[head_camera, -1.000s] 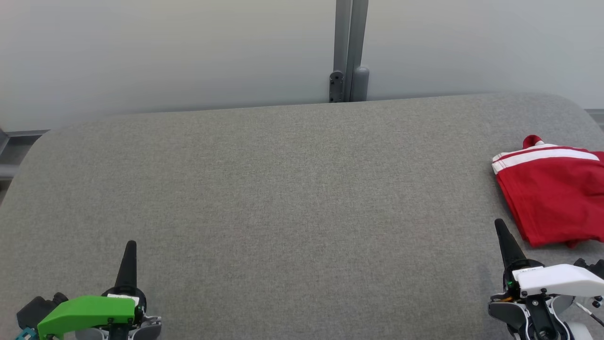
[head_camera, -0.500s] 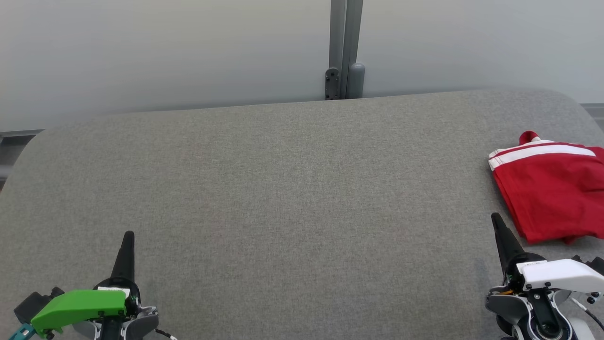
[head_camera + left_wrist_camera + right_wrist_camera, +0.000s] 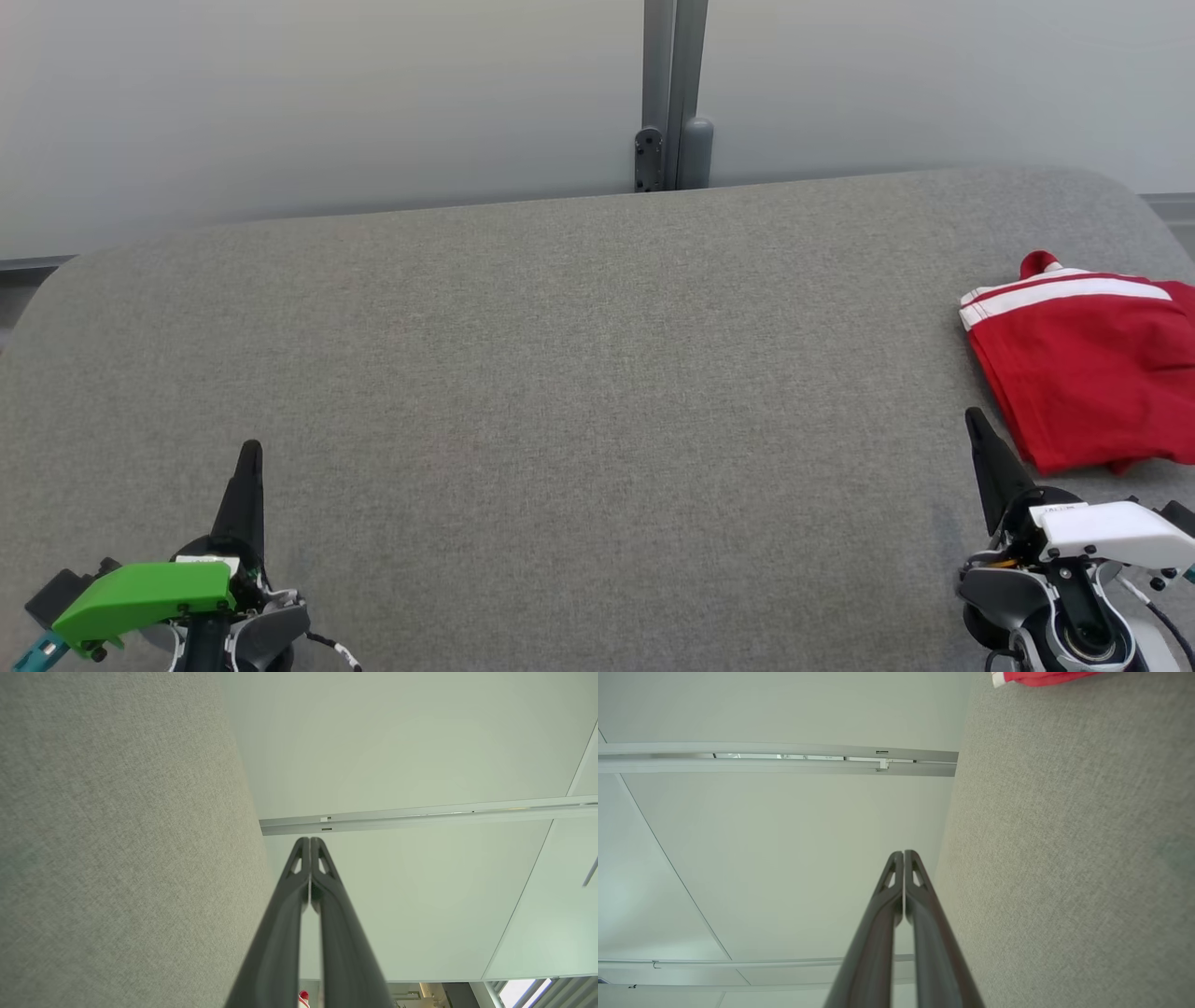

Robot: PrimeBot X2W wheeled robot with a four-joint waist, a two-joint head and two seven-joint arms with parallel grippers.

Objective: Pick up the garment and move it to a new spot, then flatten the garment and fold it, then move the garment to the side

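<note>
The garment [image 3: 1088,364] is red with white stripes and lies folded at the right edge of the grey fabric surface [image 3: 579,392]. A strip of the garment [image 3: 1041,677] also shows at the top of the right wrist view. My right gripper [image 3: 976,422] is shut and empty at the lower right, its tip just left of the garment's near corner, apart from it. At the lower left, far from the garment, my left gripper [image 3: 250,453] is shut and empty. In each wrist view the two fingers [image 3: 309,844] [image 3: 903,855] meet at the tips.
A pale wall with a grey vertical post [image 3: 672,93] stands behind the surface's far edge. The grey surface has rounded far corners and spreads wide between the two grippers.
The whole head picture has shifted, so the camera has moved: garment, post and both grippers sit slightly higher and further left. Both grippers stay shut and the garment lies as before.
</note>
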